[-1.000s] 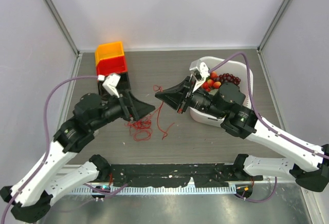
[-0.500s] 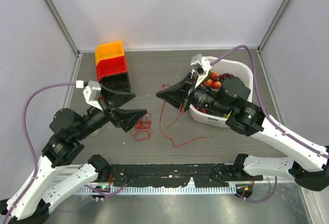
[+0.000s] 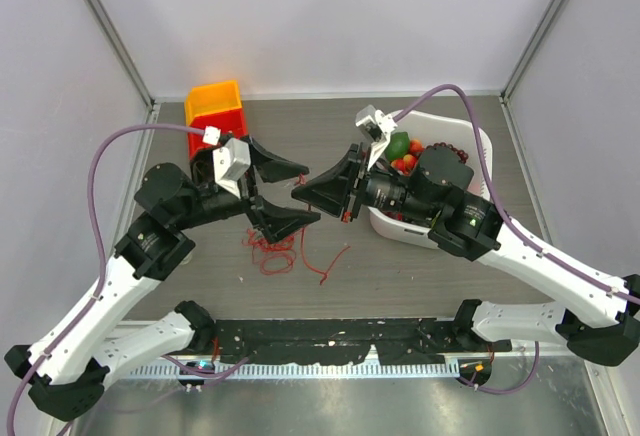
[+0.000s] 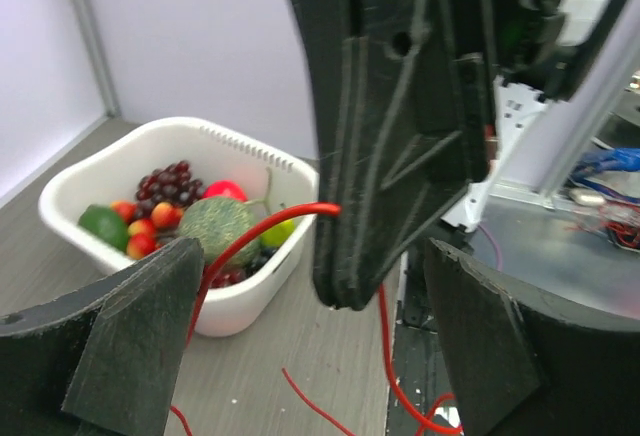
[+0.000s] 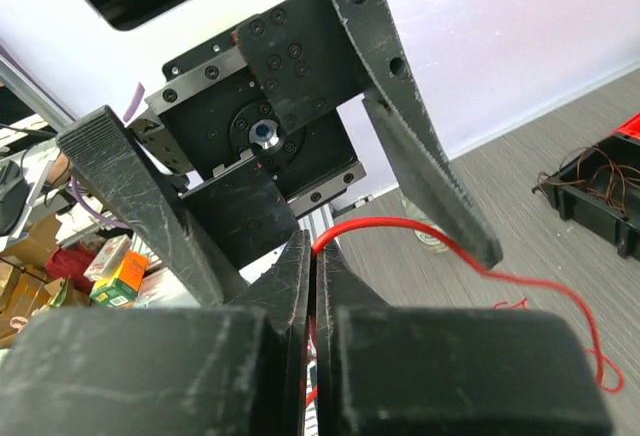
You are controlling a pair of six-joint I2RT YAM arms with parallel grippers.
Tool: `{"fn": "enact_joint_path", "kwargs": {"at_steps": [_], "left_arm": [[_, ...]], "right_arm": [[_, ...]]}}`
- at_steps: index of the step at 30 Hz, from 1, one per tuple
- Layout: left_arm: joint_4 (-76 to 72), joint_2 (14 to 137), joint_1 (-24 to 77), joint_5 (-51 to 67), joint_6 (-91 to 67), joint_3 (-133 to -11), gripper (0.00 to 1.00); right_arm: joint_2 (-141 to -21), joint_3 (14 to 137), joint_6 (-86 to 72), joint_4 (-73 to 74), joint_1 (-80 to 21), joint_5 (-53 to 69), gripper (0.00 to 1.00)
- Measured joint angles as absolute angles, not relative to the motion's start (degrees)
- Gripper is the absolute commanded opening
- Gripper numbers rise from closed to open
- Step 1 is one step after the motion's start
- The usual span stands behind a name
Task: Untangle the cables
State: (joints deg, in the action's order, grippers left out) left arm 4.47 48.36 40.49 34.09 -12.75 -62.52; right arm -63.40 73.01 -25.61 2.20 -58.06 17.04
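**Top and wrist views.** The left pincer (image 3: pixel 312 193) is hovering above the tabletop (image 3: pixel 410 271) with its two fingers spread wide, gripping nothing. The right pincer (image 5: pixel 313 266) is reaching in from the opposite side with its fingers pressed together, pinching one thin red strand of the cables (image 3: pixel 270 248); its tip is sitting in the gap between the left fingers (image 4: pixel 130 336) (no contact between the two pincers is discernible). From the pinch point the strand is arching outward and dropping toward the tabletop. The main tangle of the cables is lying loose on the tabletop below and just in front of the left pincer, with one red tail trailing off toward the right arm's side. A white basket (image 3: pixel 482 144) holding grapes (image 4: pixel 165 181) and other fruit is standing behind the right wrist. An orange bin (image 3: pixel 212 96) and a red bin (image 3: pixel 215 128) are sitting at the far left, and a black bin (image 5: pixel 600 196) containing brownish wires is showing in the right wrist view.
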Motion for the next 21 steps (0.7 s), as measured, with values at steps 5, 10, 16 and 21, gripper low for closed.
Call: {"fn": "enact_joint_path", "kwargs": {"at_steps": [5,10,16,21], "left_arm": [[3.44,48.73,40.49,39.09,-13.43,-62.96,0.73],[2.87,49.52,40.49,38.41,-15.22,-62.94,0.52],[1.52,53.78,40.77,38.74,-18.48,-63.33,0.00],[2.00,54.37,40.82,36.95,-19.38,-63.42,0.00]], "right_arm": [[-63.37,73.06,-26.39,0.43,-58.06,17.26,0.01],[-63.37,73.06,-27.40,-1.37,-58.06,17.23,0.01],[-63.44,73.03,-27.49,-2.57,-57.36,15.73,0.01],[-63.37,73.06,-26.02,-1.41,-57.21,11.42,0.29]]}}
